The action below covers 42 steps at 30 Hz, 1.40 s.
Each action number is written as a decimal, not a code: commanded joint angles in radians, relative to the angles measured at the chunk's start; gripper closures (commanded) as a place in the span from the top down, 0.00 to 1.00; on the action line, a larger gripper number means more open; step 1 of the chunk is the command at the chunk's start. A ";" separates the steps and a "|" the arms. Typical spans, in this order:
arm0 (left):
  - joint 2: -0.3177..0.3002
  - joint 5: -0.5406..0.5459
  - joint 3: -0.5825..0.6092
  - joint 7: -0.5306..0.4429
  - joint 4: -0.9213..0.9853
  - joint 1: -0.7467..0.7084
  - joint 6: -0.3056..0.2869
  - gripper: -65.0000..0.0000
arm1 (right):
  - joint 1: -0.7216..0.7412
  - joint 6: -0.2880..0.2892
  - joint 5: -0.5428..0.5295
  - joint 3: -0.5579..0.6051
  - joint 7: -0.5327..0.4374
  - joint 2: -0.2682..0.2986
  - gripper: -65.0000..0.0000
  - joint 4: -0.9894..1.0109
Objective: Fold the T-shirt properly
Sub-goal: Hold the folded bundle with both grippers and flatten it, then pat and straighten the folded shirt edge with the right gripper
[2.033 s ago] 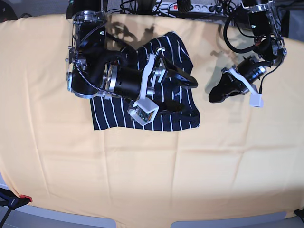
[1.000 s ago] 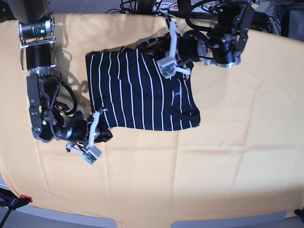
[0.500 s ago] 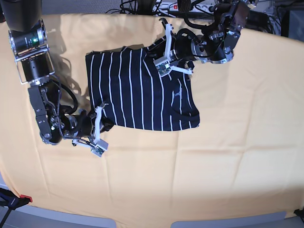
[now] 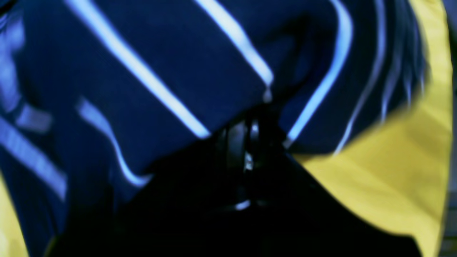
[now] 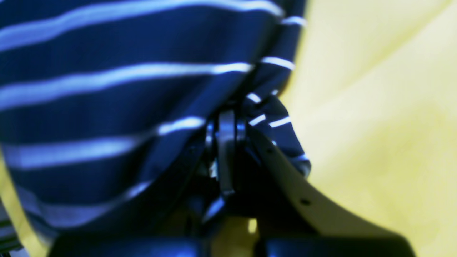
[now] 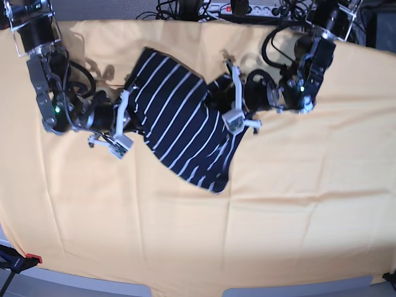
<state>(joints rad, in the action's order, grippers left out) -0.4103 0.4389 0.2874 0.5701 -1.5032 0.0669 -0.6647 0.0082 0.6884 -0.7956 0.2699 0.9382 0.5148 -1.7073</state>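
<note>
A yellow-orange cloth [image 6: 260,210] covers the whole table, creased in long shallow lines and falling away over the near edge. Along the far edge lie tangled black cables [image 6: 179,7] and a power strip [image 6: 238,8]. A small red-tipped clamp [image 6: 25,260] shows at the near left corner.

The T-shirt [image 6: 179,127] is dark navy with thin white stripes. It hangs stretched between the two arms in the far middle of the table, running as a slanted band from upper left to lower right. The stripes cross that slant. Its lower corner tapers to a point that reaches the cloth near the centre; whether the rest touches the cloth I cannot tell. The edge near the base view's right is bunched and folded over on itself.

The right gripper [image 6: 133,114], on the base view's left, is closed on the shirt's left edge. In its wrist view the fabric [image 5: 117,107] gathers into puckers right at the clamped tips [image 5: 226,117], with the yellow cloth [image 5: 375,107] beside.

The left gripper [image 6: 226,102], on the base view's right, is likewise clamped on the bunched edge. Its wrist view is blurred, but striped fabric [image 4: 150,71] drapes over the dark tips [image 4: 246,142], with folds pulling toward them.
</note>
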 commanded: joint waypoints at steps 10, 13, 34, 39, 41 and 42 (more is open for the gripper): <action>-0.038 -0.203 -0.014 -0.070 0.151 0.260 0.183 0.00 | -0.339 -0.081 0.014 -0.290 -0.014 -0.076 0.00 -0.255; -0.035 -0.203 -0.014 -0.105 0.150 0.294 0.161 0.00 | -0.422 -0.095 0.085 -0.340 -0.070 -0.153 0.00 -0.293; -0.161 0.643 -0.472 0.373 -0.133 0.209 0.027 0.00 | -0.064 -0.038 0.185 -0.402 -0.152 -0.229 0.00 -0.007; -0.161 0.715 -0.594 0.428 -0.134 0.128 0.027 0.00 | -0.015 -0.006 0.183 -0.333 -0.103 -0.230 0.00 0.106; -0.161 0.724 -0.619 0.430 -0.134 0.105 0.027 0.00 | -0.032 -0.006 0.182 -0.311 -0.090 -0.230 0.00 0.106; -0.161 0.724 -0.627 0.430 -0.133 0.094 0.027 0.00 | -0.044 0.002 0.168 -0.301 -0.089 -0.230 0.00 0.106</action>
<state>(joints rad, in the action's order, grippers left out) -0.5541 1.1370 -0.3305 1.0222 -1.6226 0.1402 -0.6338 -0.0433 0.6815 -0.6235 -0.0288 0.8444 0.2745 -1.5883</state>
